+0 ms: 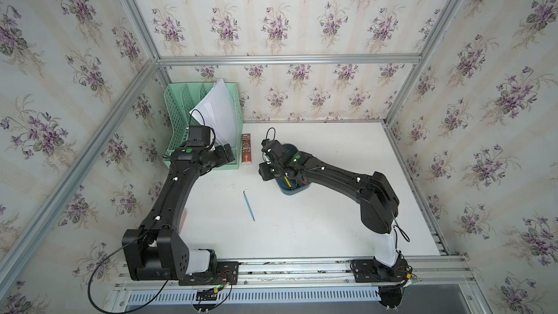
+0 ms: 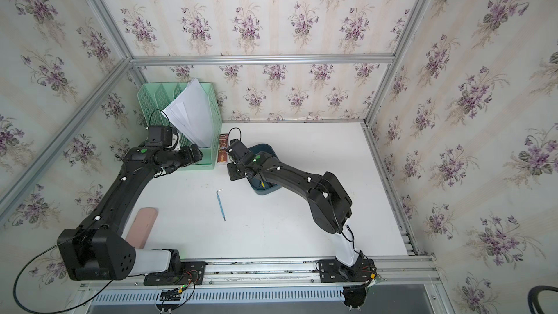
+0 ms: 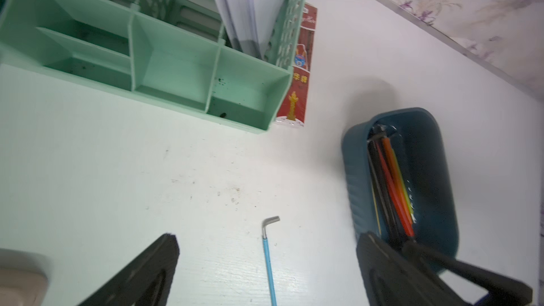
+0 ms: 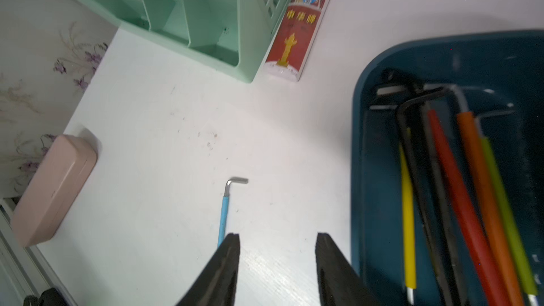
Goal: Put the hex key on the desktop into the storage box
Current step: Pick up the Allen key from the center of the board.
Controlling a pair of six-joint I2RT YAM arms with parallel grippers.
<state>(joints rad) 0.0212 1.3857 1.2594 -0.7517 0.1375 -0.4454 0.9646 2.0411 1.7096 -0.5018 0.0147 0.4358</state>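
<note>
Pink case [image 2: 142,225]: flat along the left edge of the desktop [image 1: 332,222], toward the near left corner.
Hex key [image 1: 250,205]: blue-sleeved, flat on the bare desktop about mid-way between the near and far edges, left of centre; short bent end toward the far edge; outside the storage box and touched by nothing.
Right gripper [image 4: 278,235]: raised over the desktop between the hex key and the storage box; jaws partly apart, nothing between them.
Storage box [image 3: 351,172]: just beyond and right of the hex key, near the desktop's centre, partly hidden by the right arm in both top views.
Coloured keys [image 4: 462,201]: yellow, black, red, orange and green, lengthwise inside the storage box.
Left gripper [image 3: 268,236]: held up in front of the organizer; jaws spread wide, empty.
Red pencil box [image 1: 246,149]: flat against the organizer's right side.
Green organizer [image 1: 178,110]: far left corner, white papers [image 1: 217,107] leaning in its rightmost slot.
</note>
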